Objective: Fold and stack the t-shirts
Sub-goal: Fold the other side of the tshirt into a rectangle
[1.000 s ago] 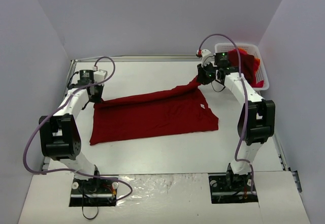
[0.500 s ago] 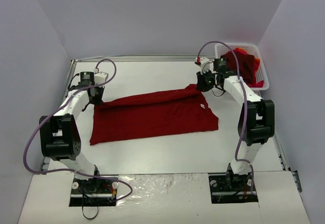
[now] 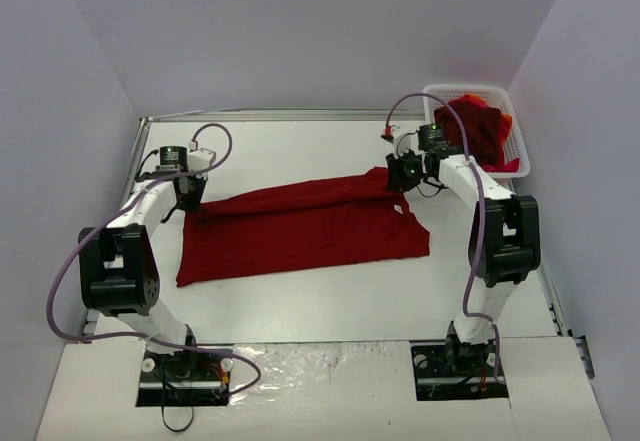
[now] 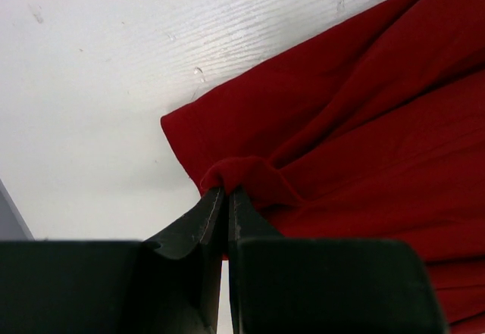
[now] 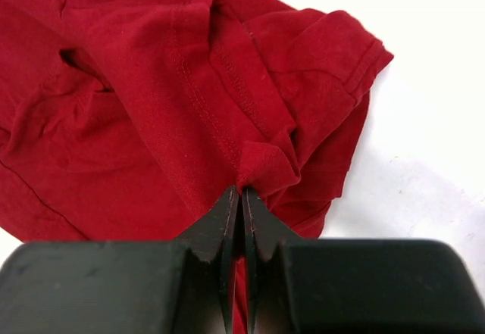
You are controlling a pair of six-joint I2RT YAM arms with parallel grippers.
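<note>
While pinched tight shut on 1 far corner each, left tool (image 4: pixel 225 196) at the left end and right tool (image 5: pixel 242 195) at the right, holding the dark red t-shirt (image 3: pixel 300 229) spread mid-worktop (image 3: pixel 330 306), long axis left to right; likely folds nearward next.

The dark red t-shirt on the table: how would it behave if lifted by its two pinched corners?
Probably floppy: the t-shirt bunches into folds at the left pincer and right pincer. Its wrinkled middle would likely sag between them. Seems light: the cloth looks thin.
</note>
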